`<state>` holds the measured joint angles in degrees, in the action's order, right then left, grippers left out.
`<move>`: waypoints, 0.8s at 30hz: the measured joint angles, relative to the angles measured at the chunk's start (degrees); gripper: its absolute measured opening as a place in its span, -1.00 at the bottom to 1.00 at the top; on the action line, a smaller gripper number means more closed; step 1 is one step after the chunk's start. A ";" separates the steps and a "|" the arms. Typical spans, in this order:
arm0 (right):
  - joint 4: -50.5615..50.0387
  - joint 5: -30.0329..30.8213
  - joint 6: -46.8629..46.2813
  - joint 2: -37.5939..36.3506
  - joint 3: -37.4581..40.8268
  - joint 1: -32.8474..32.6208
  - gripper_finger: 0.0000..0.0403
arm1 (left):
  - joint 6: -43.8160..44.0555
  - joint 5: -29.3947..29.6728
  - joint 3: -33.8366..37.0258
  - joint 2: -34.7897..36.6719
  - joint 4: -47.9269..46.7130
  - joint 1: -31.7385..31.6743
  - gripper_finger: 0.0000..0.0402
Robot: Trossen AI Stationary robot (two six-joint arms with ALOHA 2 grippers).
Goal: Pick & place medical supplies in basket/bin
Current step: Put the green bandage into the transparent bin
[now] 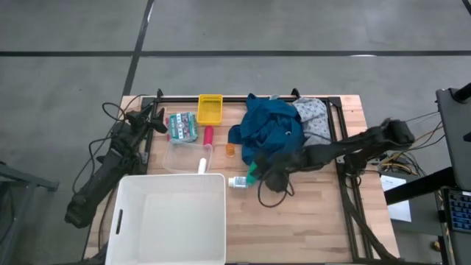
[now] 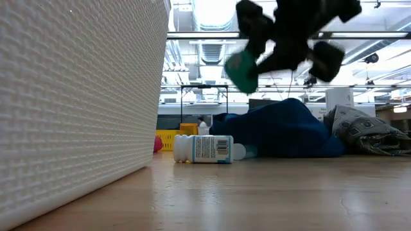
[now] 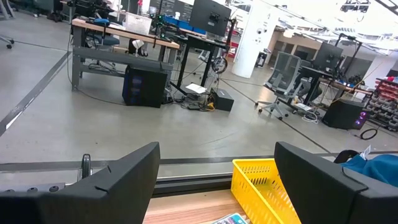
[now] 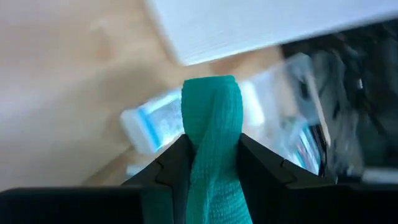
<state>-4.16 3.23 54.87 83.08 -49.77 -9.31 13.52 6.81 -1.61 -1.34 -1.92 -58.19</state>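
My right gripper (image 4: 211, 163) is shut on a green roll (image 4: 211, 118) and holds it in the air above the table's middle (image 2: 242, 72), just right of the white bin (image 1: 169, 221). Below it, a white bottle with a blue label (image 2: 202, 149) lies on its side on the wood. The blue garment (image 1: 268, 129) and the grey speckled cloth (image 1: 313, 118) lie heaped at the far right. A red bottle (image 1: 208, 135) and an orange one (image 1: 230, 149) lie near the middle. My left gripper (image 3: 214, 186) waits open at the far left (image 1: 158, 121), holding nothing. My right gripper pinches the green roll's two sides (image 4: 202, 152) between its two fingers (image 4: 171, 168). One end of the roll sticks out past the fingertips. The fingers slant down from the table's right side. The roll is lifted clear of the table.
A yellow basket (image 1: 210, 109) stands at the far edge, with a printed box (image 1: 182, 126) to its left. A clear container (image 1: 180, 158) and a white tube (image 1: 202, 165) lie just beyond the bin. Bare wood shows right of the bin at the near side.
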 joint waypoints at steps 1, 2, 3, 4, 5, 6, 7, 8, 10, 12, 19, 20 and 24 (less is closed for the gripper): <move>0.00 -0.05 -3.68 -1.09 -0.35 0.44 -0.45 | 0.00 0.00 0.01 0.00 -0.01 0.01 0.60; 0.13 -0.07 -7.70 -2.19 -0.74 0.99 -0.44 | 0.00 -0.02 0.00 0.00 0.00 0.02 0.60; 0.12 -0.05 -11.75 -3.22 -0.99 1.66 -0.44 | 0.01 0.00 0.00 0.00 -0.01 0.00 0.60; 0.00 -0.03 -15.58 -4.15 -1.22 2.37 -0.44 | 0.00 -0.01 0.00 0.00 0.00 0.01 0.60; 0.05 -0.02 -19.40 -4.99 -1.57 3.08 -0.44 | 0.00 -0.02 0.00 0.00 -0.01 0.02 0.60; 0.32 0.00 -22.97 -5.73 -1.84 3.79 -0.44 | 0.00 0.00 0.00 0.00 0.01 0.00 0.60; 0.32 -0.02 -26.37 -6.61 -2.01 4.53 -0.45 | 0.00 -0.02 0.00 0.00 0.01 0.01 0.60; 0.20 -0.09 -29.44 -7.22 -2.21 5.20 -0.45 | 0.02 -0.01 0.01 0.00 0.00 0.02 0.60; 0.55 -0.72 -34.15 -8.42 -2.50 6.52 -0.45 | 0.02 -0.01 0.00 0.00 0.00 0.02 0.60; 1.61 -2.26 -36.98 -8.95 -2.48 7.66 -0.45 | 0.00 -0.01 0.00 0.00 -0.01 0.01 0.60; 11.12 -5.25 -43.17 -7.82 -2.39 9.45 -0.41 | 0.00 0.00 0.00 -0.02 0.00 0.00 0.60; 12.92 -5.27 -43.22 -7.13 -2.39 9.48 -0.41 | 0.00 -0.01 0.00 0.00 0.01 0.01 0.60; 18.41 -5.25 -43.34 -4.71 -2.39 9.71 -0.41 | 0.00 -0.02 0.00 0.00 -0.01 0.00 0.60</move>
<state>14.25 -2.02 11.52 78.37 -52.16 0.40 13.52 6.79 -1.61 -1.34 -1.93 -58.19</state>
